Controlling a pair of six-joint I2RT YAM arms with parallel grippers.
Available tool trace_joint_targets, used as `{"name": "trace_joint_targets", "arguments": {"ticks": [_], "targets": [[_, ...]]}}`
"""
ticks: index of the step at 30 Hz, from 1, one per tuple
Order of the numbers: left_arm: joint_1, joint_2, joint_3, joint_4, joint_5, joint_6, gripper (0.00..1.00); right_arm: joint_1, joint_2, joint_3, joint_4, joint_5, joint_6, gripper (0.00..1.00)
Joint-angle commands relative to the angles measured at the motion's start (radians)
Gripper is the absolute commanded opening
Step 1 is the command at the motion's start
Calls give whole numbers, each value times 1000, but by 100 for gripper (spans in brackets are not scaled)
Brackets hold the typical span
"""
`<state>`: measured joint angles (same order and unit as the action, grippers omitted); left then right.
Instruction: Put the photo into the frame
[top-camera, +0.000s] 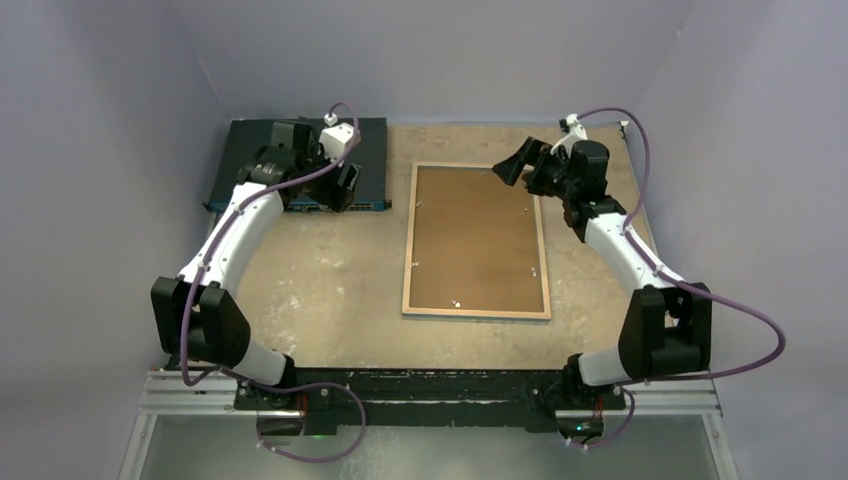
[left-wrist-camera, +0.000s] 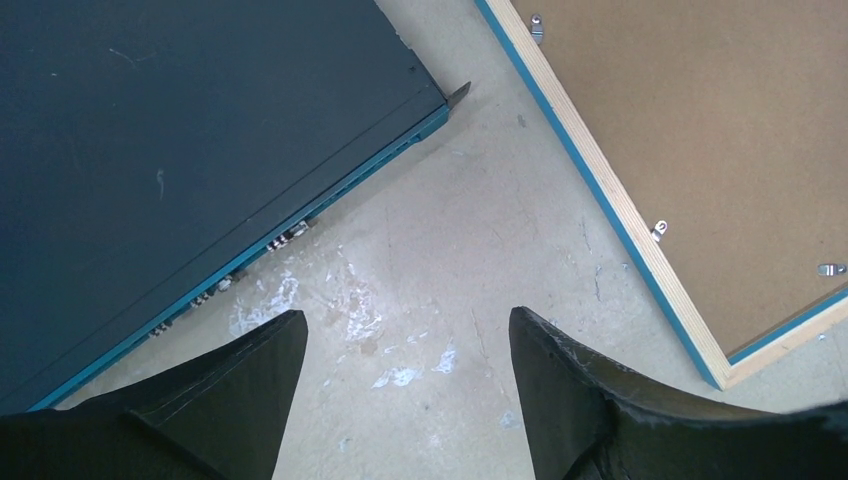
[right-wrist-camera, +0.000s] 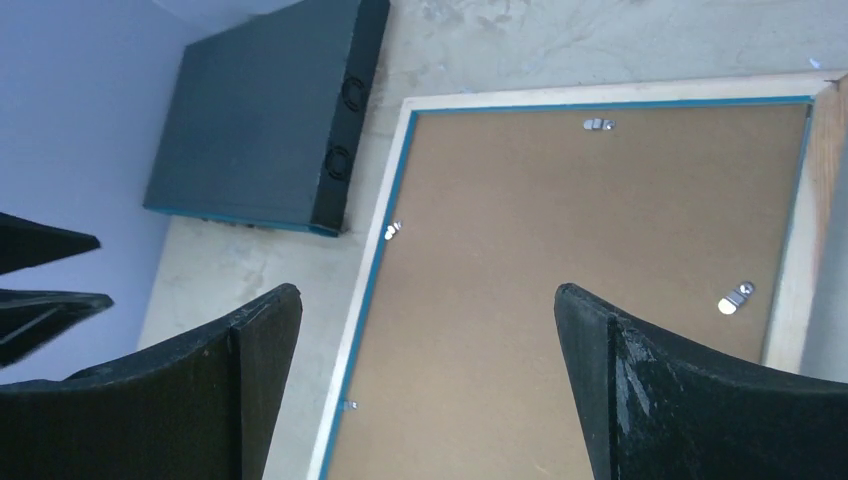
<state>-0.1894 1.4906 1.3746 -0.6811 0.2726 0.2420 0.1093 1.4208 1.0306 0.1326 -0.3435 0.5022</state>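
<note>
**Status.** The thin rectangular picture frame with a light wood back rim and blue edging (top-camera: 409, 240) lies face down at the table centre, slightly right. The plain brown backing board (top-camera: 476, 240) is seated inside the rim. Small metal clips (right-wrist-camera: 735, 298) are spaced along the board's edge; whether they are locked can't be told. The photo is not visible in any view, so its pos. can't be told. It may be under the board or out of view.

**Grippers.** The left gripper (left-wrist-camera: 407, 315) hangs over bare table beside the dark flat rectangular box (left-wrist-camera: 200, 120), fingers spread, nothing held. The right gripper (right-wrist-camera: 425, 290) is held above the frame's far right corner, fingers spread wide, nothing held.

**Step in hand (judged).** Either the start or the end of the job is indicated, as both grippers are empty and the board is in place. If the photo is not inside, the clips are to be turned aside and the board lifted out by one edge. The clips are small and flat, so a fine fingertip approach is called for.

**Edges / room.**
- The board sits recessed in the rim, w/ little lip for a finger.
- The tan worn tabletop (top-camera: 330, 270) is bare between the box and the frame's left rim, so the board could be set down there.
- The box's near corner lies near the frame's far left corner, so clearance is tighter there.
- On the right only a narrow strip of table is left, and the right arm stands over it.
- Walls close the cell on three sides.
</note>
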Motion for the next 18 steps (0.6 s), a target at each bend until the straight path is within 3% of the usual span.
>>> {"name": "trace_joint_targets", "arguments": {"ticks": [1,3,5,9,10,12,14,15,18], "targets": [[4,23,33,-13,43,-31,72,43,41,-9,72,-35,59,99],[-7,40,5,18,77,-61,69,124,37,25,-39,136,23,97],[-28,72,-21,54,112,-91,66,154,-19,3,-39,205,33,91],[-92,143,-55,108,152,-149,64,68,-112,-132,117,112,255,99],[-115,166,-55,110,152,-155,63,35,-104,-161,167,16,287,99],[-154,200,-63,115,150,-170,60,34,-71,-150,188,-43,228,99],[-186,222,-81,129,151,-183,58,124,-68,-89,90,69,135,97],[-193,229,-93,139,152,-189,57,163,-79,-89,83,94,115,92],[-197,255,-124,177,160,-220,53,223,-118,-191,165,60,152,64]]}}
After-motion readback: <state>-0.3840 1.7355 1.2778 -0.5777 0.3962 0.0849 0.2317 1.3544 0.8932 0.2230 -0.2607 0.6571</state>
